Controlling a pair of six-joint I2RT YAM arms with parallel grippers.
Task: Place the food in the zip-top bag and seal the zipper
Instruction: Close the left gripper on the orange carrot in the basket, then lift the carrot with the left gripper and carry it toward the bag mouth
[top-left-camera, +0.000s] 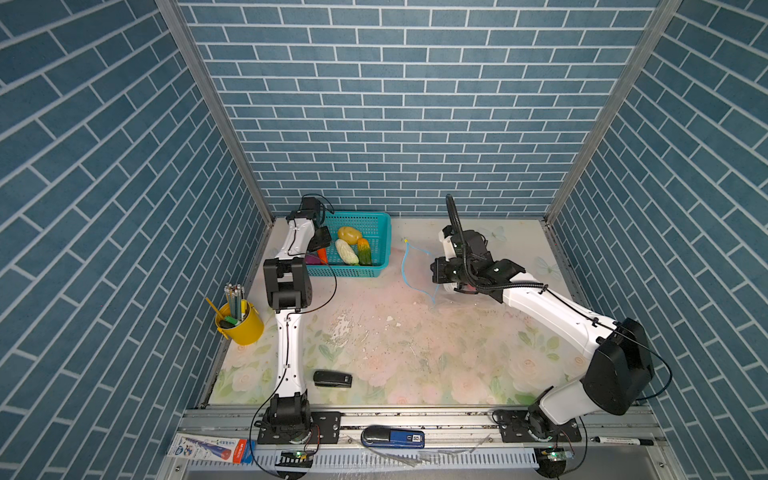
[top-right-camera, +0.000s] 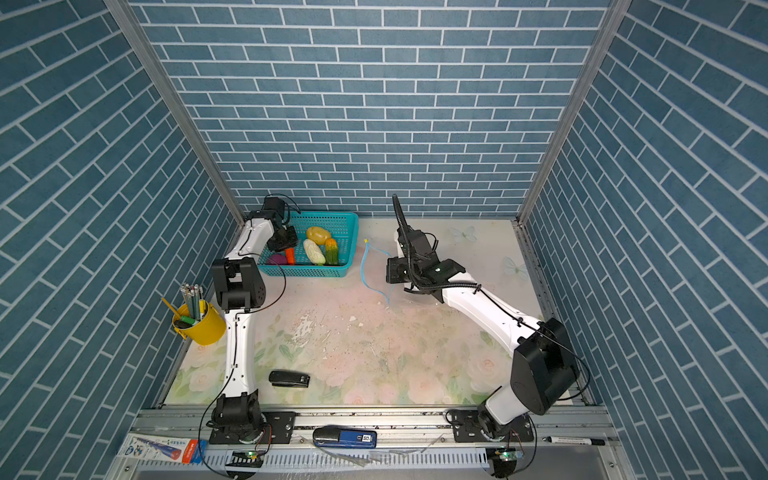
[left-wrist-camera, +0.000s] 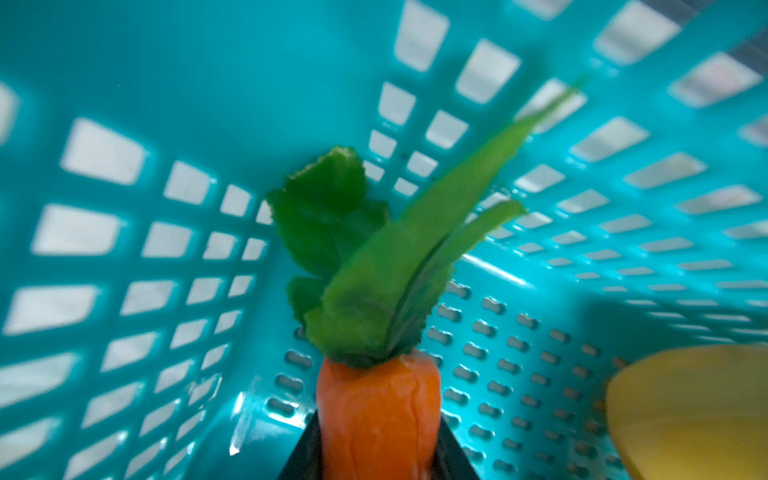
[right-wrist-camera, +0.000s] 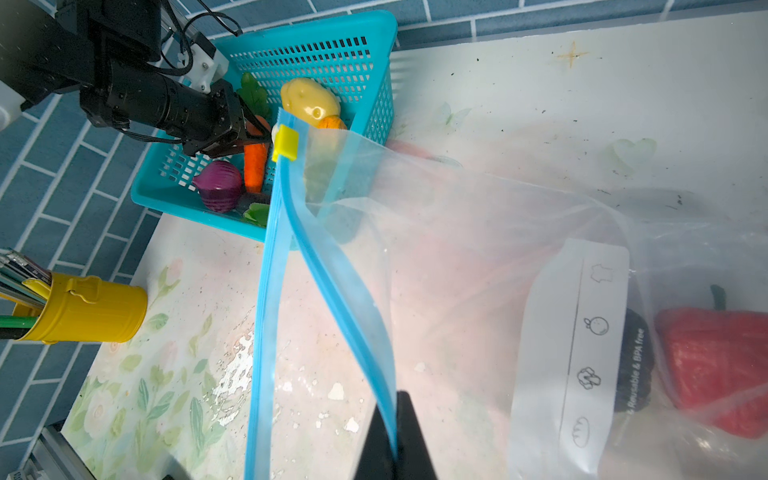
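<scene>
Right, loading step, pick phase: the left claw (right-wrist-camera: 250, 135) is down inside the teal basket (top-left-camera: 349, 272), jaws pinched on the carrot (left-wrist-camera: 376, 407) just below its leaves. In the wrist view the carrot body fills the gap, so I read it as gripped but not lifted yet.

Meanwhile the right claw (right-wrist-camera: 394, 419) is clamped on the upper lip of the zip-top bag (right-wrist-camera: 478, 249), holding one half of the zipper (right-wrist-camera: 266, 316) up off the other. The mouth gapes toward the basket, with the slider (right-wrist-camera: 285, 142) parked at the far end.

The bag lies on the surface (top-left-camera: 395, 353) just beside the basket, with a red piece (right-wrist-camera: 715, 361) and a dark one (right-wrist-camera: 642, 328) already inside. Waiting in the basket: potato (top-left-camera: 349, 235), cabbage (top-left-camera: 347, 252), onion (right-wrist-camera: 219, 187).

Next I raise the carrot straight up clear of the basket wall, swing it across, go in between the blue strips and release deep. The right side has to hold that lip up throughout — zipping comes last.
</scene>
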